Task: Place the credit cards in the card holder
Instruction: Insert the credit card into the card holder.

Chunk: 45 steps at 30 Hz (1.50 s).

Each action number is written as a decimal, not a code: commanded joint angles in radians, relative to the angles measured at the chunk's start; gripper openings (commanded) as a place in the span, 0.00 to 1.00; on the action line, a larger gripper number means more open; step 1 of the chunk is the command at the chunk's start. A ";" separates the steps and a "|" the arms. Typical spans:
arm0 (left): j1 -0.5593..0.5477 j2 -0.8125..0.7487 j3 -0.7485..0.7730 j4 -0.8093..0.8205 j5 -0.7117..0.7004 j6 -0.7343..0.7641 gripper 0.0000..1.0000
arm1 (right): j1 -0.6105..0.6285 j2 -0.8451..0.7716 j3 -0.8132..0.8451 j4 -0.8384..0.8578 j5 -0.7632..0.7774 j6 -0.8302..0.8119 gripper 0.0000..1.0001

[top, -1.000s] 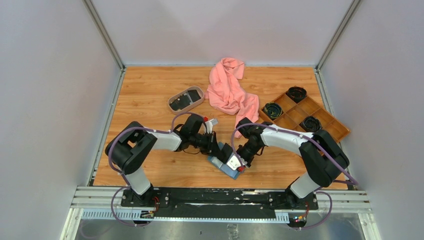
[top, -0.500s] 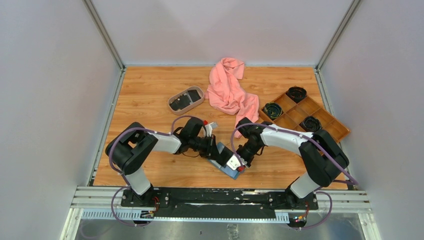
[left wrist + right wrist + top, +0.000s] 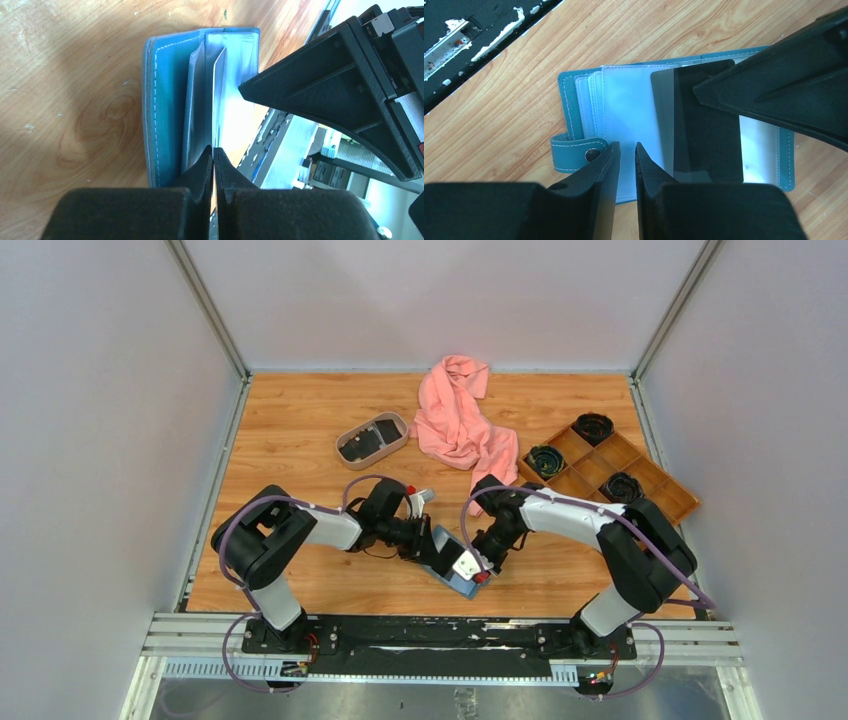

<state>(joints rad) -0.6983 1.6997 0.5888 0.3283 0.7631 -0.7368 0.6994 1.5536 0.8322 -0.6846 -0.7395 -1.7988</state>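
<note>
I have the card holder [image 3: 452, 580] lying open on the table [image 3: 290, 430], near and centre. It sits between the left end effector [image 3: 425, 540] on its left and the right end effector [image 3: 478, 565] on its right. A card [image 3: 706, 125] lies over its pockets. Farther back and to the left is a tray [image 3: 371, 439] with cards [image 3: 365, 447] in it. A cloth [image 3: 460, 420] lies far centre, and a compartment tray [image 3: 610, 470] sits at the right.

The white left arm [image 3: 325, 525] and right arm [image 3: 565, 515] bend inward, tips close.
The left gripper [image 3: 213, 148] pinches a thin black plastic card [image 3: 704, 135]; the right gripper [image 3: 626, 145] has its jaws narrowly apart.
</note>
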 commanded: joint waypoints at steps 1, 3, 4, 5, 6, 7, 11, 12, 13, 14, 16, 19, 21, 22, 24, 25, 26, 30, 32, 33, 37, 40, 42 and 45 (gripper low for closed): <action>-0.009 0.019 -0.027 -0.029 0.010 0.025 0.00 | 0.018 0.031 -0.004 -0.065 0.044 0.013 0.22; -0.009 0.026 -0.023 -0.029 0.011 0.027 0.00 | 0.017 0.031 -0.003 -0.066 0.043 0.015 0.23; -0.009 0.030 -0.020 -0.029 0.013 0.027 0.00 | 0.017 0.032 -0.002 -0.066 0.043 0.016 0.23; -0.009 0.034 -0.018 -0.030 0.014 0.026 0.00 | 0.017 0.031 -0.003 -0.065 0.042 0.018 0.23; -0.009 0.037 -0.016 -0.030 0.015 0.025 0.00 | 0.017 0.032 -0.001 -0.064 0.039 0.021 0.24; -0.009 0.039 -0.014 -0.031 0.015 0.024 0.00 | 0.017 0.032 0.001 -0.064 0.037 0.026 0.24; -0.017 0.054 -0.002 -0.031 0.011 0.019 0.00 | 0.018 0.031 0.020 -0.060 0.013 0.073 0.27; -0.021 0.059 0.002 -0.031 0.009 0.018 0.00 | 0.017 0.029 0.027 -0.059 0.005 0.092 0.27; -0.025 0.065 0.005 -0.031 0.006 0.016 0.00 | 0.017 0.027 0.038 -0.059 -0.002 0.118 0.28; -0.028 0.070 0.009 -0.031 0.005 0.016 0.00 | 0.017 0.024 0.044 -0.059 -0.009 0.134 0.29; -0.030 0.077 0.013 -0.031 -0.002 0.015 0.01 | 0.014 0.012 0.050 -0.061 -0.018 0.152 0.30; -0.030 0.077 0.012 -0.030 -0.011 0.014 0.03 | 0.001 -0.017 0.057 -0.068 -0.038 0.161 0.32; -0.030 0.077 0.013 -0.030 -0.013 0.012 0.06 | -0.018 -0.029 0.066 -0.081 -0.061 0.166 0.32; -0.030 0.077 0.014 -0.031 -0.014 0.011 0.08 | -0.027 -0.037 0.069 -0.085 -0.083 0.170 0.32; -0.031 0.077 0.016 -0.031 -0.016 0.010 0.10 | -0.044 -0.047 0.077 -0.086 -0.115 0.184 0.32; -0.030 0.078 0.017 -0.030 -0.017 0.009 0.12 | -0.053 -0.051 0.082 -0.085 -0.133 0.192 0.32; -0.030 0.078 0.018 -0.030 -0.019 0.008 0.14 | -0.060 -0.052 0.089 -0.082 -0.148 0.204 0.31; -0.030 0.078 0.019 -0.030 -0.022 0.010 0.19 | -0.066 -0.064 0.080 0.058 -0.155 0.375 0.22; -0.030 0.078 0.016 -0.030 -0.026 0.011 0.20 | -0.059 -0.075 0.051 0.175 -0.133 0.461 0.20; -0.030 0.078 0.015 -0.029 -0.028 0.011 0.21 | -0.051 -0.076 0.039 0.224 -0.115 0.490 0.18; -0.030 0.077 0.013 -0.029 -0.028 0.013 0.22 | -0.021 -0.053 0.017 0.376 -0.029 0.576 0.10; -0.030 0.072 0.012 -0.029 -0.027 0.014 0.23 | -0.008 -0.040 0.010 0.440 0.011 0.606 0.08; -0.030 0.074 0.012 -0.029 -0.026 0.016 0.23 | 0.011 -0.026 0.009 0.446 0.021 0.588 0.08; -0.030 0.078 0.013 -0.029 -0.025 0.017 0.23 | 0.044 -0.007 -0.001 0.460 0.053 0.561 0.08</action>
<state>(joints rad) -0.7177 1.7538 0.6029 0.3355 0.7689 -0.7406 0.6968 1.5143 0.8589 -0.2844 -0.7414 -1.2480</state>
